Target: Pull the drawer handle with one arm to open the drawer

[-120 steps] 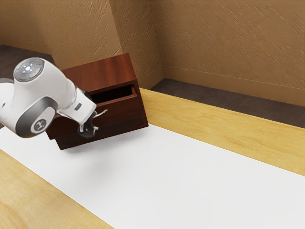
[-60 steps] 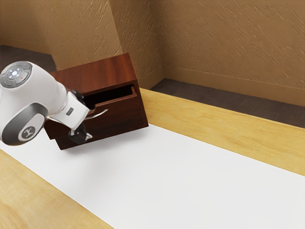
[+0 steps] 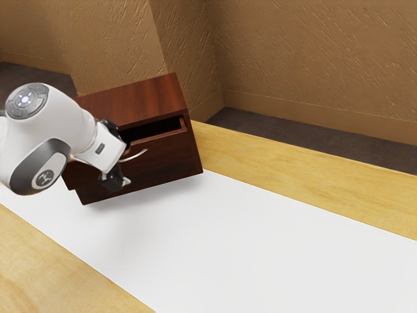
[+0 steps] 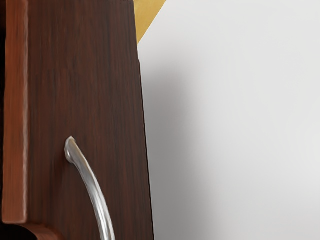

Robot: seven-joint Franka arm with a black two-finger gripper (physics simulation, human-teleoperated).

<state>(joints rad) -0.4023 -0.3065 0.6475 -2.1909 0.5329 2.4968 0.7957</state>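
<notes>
The drawer (image 3: 166,155) sits slightly open in its cabinet (image 3: 140,98) on the counter (image 3: 293,176), the jaws at its front just below the handle (image 3: 135,155); whether apart or together, I cannot tell.

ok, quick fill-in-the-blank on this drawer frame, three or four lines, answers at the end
1. The drawer of the dark wooden cabinet is slightly ___, with a dark gap above its front.
2. Its curved handle is ___ in colour.
3. The cabinet stands on a mat that is ___ in colour.
4. The Franka arm comes in from the exterior view's ___.

Missing words: open; silver; white; left
</notes>
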